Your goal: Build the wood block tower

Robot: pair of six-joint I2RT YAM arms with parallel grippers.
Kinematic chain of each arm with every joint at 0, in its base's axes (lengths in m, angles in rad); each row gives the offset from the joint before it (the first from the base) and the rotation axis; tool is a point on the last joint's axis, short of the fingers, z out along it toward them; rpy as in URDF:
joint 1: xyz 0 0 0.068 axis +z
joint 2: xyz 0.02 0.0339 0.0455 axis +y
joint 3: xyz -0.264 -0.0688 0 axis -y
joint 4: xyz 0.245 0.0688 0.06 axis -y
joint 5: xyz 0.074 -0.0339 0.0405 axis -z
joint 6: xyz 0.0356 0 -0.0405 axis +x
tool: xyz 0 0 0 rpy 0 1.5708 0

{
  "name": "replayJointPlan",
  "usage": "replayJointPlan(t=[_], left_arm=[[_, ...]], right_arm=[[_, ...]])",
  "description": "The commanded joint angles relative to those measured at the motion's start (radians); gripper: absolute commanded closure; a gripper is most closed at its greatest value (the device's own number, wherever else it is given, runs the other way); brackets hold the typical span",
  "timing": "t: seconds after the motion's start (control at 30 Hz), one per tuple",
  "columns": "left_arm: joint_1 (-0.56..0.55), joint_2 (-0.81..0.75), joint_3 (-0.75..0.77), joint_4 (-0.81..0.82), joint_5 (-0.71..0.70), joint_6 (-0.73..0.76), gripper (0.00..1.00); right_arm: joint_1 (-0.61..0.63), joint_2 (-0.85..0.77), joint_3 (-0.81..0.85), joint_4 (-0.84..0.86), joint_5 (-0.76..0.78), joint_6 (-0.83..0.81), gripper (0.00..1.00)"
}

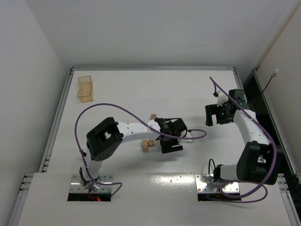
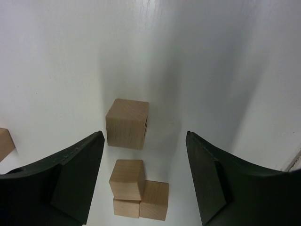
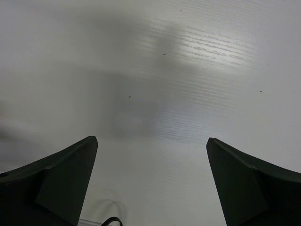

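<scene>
**Left gripper** is hovering with its jaws spread wide, holding nothing. One of the wood blocks is standing between the fingertips, closer to the left finger and touching neither. Whether it is a single cube or the top of the tower cannot be told. Nearer the palm, a cluster of cubes is lying in contact, one appearing to rest on another. A further cube is showing outside the left finger.

**Right gripper** is hanging parted over the table, with no block between its fingers.

**Handling (judged).** The cubes are probably behaving as light, rigid bodies with smooth, somewhat slippery faces. Two opposite vertical faces, taken squarely at mid-height, are offering the soundest hold, since a skewed pinch is likely to twist the cube. Being so light, a neighbouring cube is easily getting nudged by a passing finger.
</scene>
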Motion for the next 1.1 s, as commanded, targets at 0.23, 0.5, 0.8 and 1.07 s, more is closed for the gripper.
replayJointPlan(t=[0.23, 0.5, 0.8, 1.07], left_arm=[[0.037, 0.064, 0.018, 0.032, 0.006, 0.015, 0.44], [0.047, 0.087, 0.049, 0.042, -0.017, 0.015, 0.97], [0.147, 0.073, 0.245, -0.020, -0.026, -0.319, 1.00], [0.178, 0.135, 0.434, -0.190, -0.338, -0.752, 1.00]], right_arm=[[-0.003, 0.008, 0.020, 0.030, -0.003, 0.012, 0.00], [-0.003, 0.017, 0.020, 0.030, -0.003, 0.012, 0.00], [-0.003, 0.017, 0.020, 0.030, -0.012, 0.012, 0.00], [-0.003, 0.026, 0.029, 0.021, -0.012, 0.012, 0.00]])
